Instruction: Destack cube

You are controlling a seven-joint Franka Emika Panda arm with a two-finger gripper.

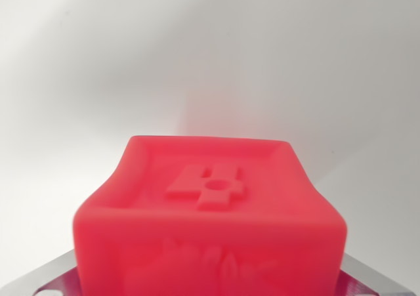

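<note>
A soft red cube (pixel 210 204) fills the lower half of the wrist view, very close to the camera. Its upper face has a raised rim and an embossed figure 4; the face towards the camera carries a blurred relief. My gripper (pixel 210 276) sits around it: grey metal parts show at the bottom left (pixel 52 276) and bottom right (pixel 367 279), with the cube pressed between them. The fingertips themselves are hidden behind the cube. No second cube shows in this view.
A plain white surface (pixel 210 60) lies behind the cube, with a faint red glow from the cube on it and soft shadows to the left and right.
</note>
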